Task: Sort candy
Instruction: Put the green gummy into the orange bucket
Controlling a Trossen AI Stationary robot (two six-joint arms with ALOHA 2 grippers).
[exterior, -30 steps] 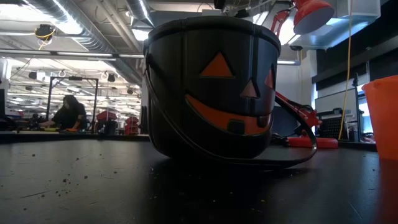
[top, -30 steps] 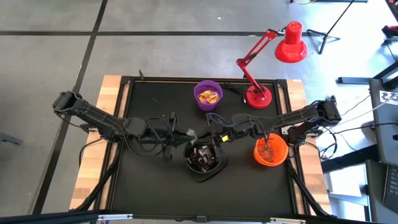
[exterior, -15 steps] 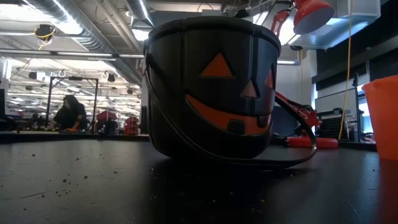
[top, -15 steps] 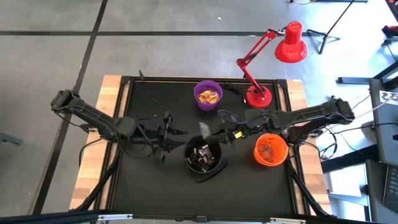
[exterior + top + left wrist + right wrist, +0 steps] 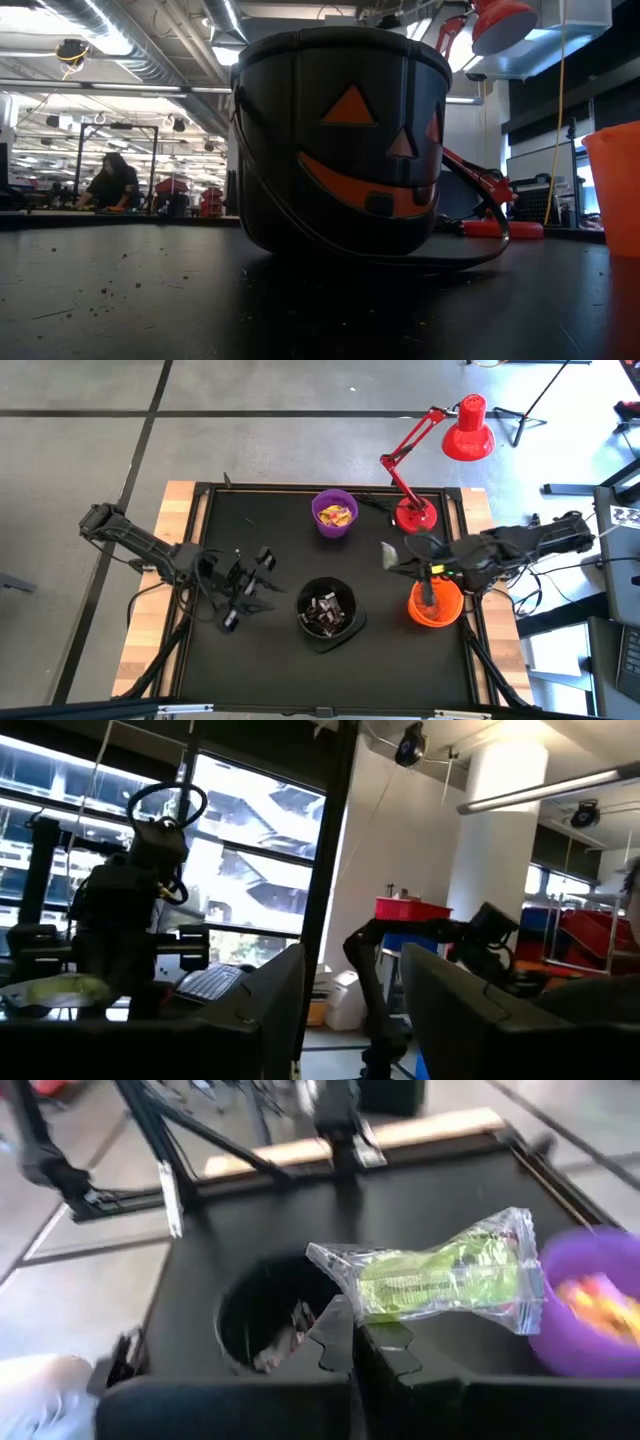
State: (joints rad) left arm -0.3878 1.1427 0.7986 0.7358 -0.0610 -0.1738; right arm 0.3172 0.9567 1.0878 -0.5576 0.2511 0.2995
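Gripping a clear-wrapped green candy (image 5: 440,1278) by one end, the right tool (image 5: 352,1342) has its fingers pressed tight together on the wrapper; in the high view this candy (image 5: 386,555) shows as a pale blur between the red lamp's base (image 5: 415,516) and the orange bowl (image 5: 435,603), above the desk (image 5: 260,520). The left tool (image 5: 243,595) hangs over the desk's left half, well apart from the black pumpkin bucket (image 5: 327,610), its fingers about half spread and nothing between them. Dark-wrapped candy pieces (image 5: 326,610) lie in the black bucket, yellow candy (image 5: 335,514) fills the purple bowl (image 5: 335,527) at the desk's far side, and the orange bowl holds something I cannot make out. From desk height, the bucket's jack-o'-lantern face (image 5: 345,140) fills the middle of the low view.
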